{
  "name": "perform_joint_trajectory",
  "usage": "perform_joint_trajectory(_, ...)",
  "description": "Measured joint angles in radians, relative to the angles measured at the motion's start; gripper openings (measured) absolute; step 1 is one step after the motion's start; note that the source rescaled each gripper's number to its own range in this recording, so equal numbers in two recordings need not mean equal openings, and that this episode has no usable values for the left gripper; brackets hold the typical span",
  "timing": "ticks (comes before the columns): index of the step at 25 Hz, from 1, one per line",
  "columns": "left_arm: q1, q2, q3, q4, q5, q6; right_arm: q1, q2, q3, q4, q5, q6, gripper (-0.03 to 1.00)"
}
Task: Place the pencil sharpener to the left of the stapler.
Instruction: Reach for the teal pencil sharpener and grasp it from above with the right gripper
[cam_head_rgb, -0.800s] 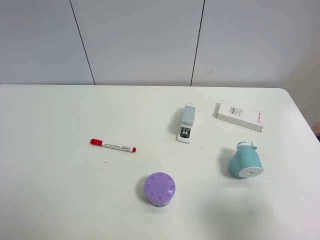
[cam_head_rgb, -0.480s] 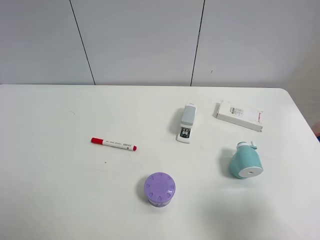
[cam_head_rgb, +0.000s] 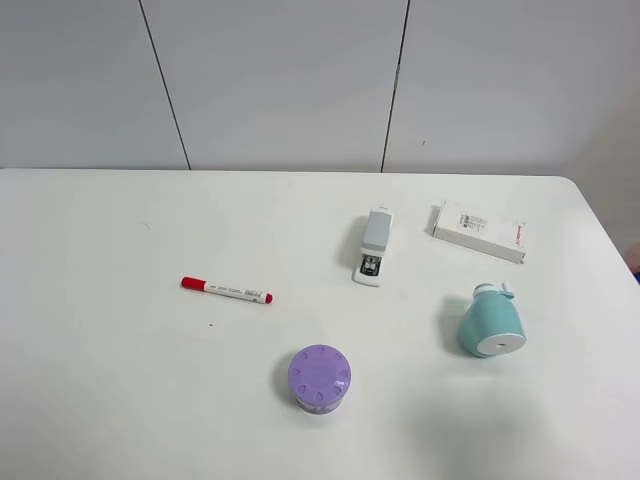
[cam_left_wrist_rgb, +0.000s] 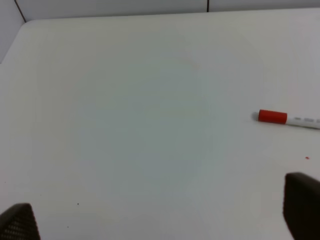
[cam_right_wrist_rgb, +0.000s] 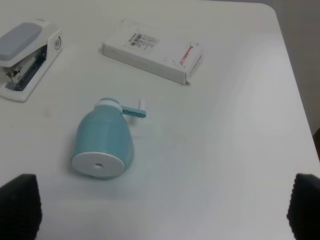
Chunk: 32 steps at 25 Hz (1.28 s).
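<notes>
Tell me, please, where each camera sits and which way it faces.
Exterior high: mounted high, facing table and wall; no robot parts.
Left wrist: on left arm, facing the marker; left end effector shows.
Right wrist: on right arm, facing pencil sharpener and stapler; right end effector shows.
Shared: exterior high shows all three objects.

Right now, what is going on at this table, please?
Nothing is being held yet. The pencil sharpener lies on its side on the table, to the right of the stapler, so the move has not begun. The right gripper is open, with the sharpener in front of it; the left gripper is also open, near a red-capped marker.
</notes>
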Motion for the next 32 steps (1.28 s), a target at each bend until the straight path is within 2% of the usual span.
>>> perform_joint_trajectory(6, 0.000, 0.000, 0.000, 0.000, 0.000, 0.000, 0.000, 0.000, 0.000, 0.000, 0.000, 0.086, 1.00)
perform_joint_trajectory(11, 0.000, 0.000, 0.000, 0.000, 0.000, 0.000, 0.000, 0.024, -0.011, 0.006, 0.013, 0.103, 1.00)
perform_joint_trajectory(18, 0.000, 0.000, 0.000, 0.000, 0.000, -0.001, 0.000, 0.324, -0.218, 0.035, 0.094, 0.112, 1.00)
perform_joint_trajectory(23, 0.000, 0.000, 0.000, 0.000, 0.000, -0.001, 0.000, 0.588, -0.348, 0.084, 0.141, 0.195, 1.00)
perform_joint_trajectory(27, 0.000, 0.000, 0.000, 0.000, 0.000, -0.001, 0.000, 0.789, -0.386, 0.089, 0.141, 0.239, 1.00)
perform_joint_trajectory(32, 0.000, 0.000, 0.000, 0.000, 0.000, -0.001, 0.000, 0.961, -0.389, 0.129, 0.146, 0.217, 1.00)
